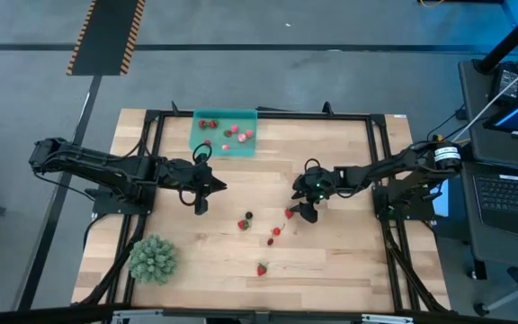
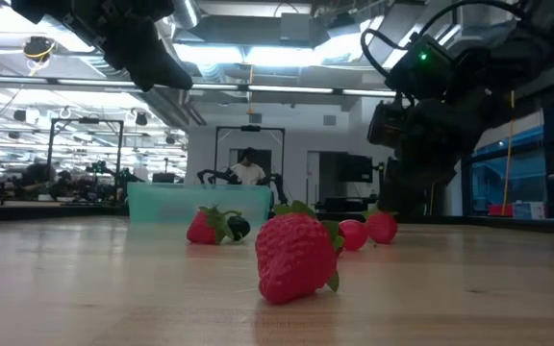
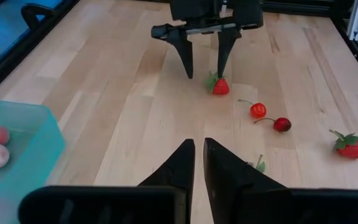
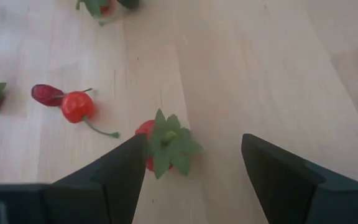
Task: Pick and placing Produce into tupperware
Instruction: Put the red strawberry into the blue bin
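Note:
The teal tupperware (image 1: 225,133) stands at the table's far side with several pink and red fruits inside. More produce lies loose mid-table: a strawberry (image 4: 163,142) with a green top, two small red fruits (image 1: 274,236), a strawberry beside a dark fruit (image 1: 245,220), and one strawberry (image 2: 296,255) nearer the front edge. My right gripper (image 4: 194,143) is open and low over the table, the green-topped strawberry lying between its fingers, close against one of them. My left gripper (image 3: 197,165) hovers shut and empty near the tupperware. My right gripper slants down from the table's right side. One finger (image 3: 222,62) stands right beside the strawberry (image 3: 220,86), which lies on the table. Whether that finger touches it, I cannot tell.
A spiky green plant-like ball (image 1: 154,258) sits at the near left corner. Black frame rails (image 1: 268,114) run around the table. Bare wood lies between the two grippers and along the near edge.

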Motion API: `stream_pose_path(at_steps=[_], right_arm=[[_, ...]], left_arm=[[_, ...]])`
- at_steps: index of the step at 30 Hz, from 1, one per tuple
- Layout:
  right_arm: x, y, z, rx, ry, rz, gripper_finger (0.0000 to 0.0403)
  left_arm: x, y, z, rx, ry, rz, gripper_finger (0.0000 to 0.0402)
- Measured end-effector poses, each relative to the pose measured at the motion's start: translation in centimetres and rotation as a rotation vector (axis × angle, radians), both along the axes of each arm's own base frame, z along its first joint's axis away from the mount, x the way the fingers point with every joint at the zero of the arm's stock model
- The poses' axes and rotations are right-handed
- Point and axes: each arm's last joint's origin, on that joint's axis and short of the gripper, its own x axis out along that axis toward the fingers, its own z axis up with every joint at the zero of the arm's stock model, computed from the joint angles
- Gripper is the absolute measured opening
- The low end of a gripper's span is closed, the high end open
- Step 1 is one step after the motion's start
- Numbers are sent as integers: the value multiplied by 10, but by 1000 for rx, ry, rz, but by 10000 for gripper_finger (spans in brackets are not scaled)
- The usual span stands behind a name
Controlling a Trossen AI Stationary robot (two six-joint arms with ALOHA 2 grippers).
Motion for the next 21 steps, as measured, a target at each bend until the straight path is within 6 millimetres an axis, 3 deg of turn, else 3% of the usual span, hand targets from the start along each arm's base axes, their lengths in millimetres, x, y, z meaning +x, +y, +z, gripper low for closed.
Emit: stream_pose_path(at_steps=[15, 21], right_arm=[[5, 0, 0, -2, -47, 1, 261], [5, 0, 0, -1, -45, 1, 222]], left_arm=[[0, 0, 0, 0, 1, -1, 2], [0, 0, 0, 0, 1, 0, 6]])
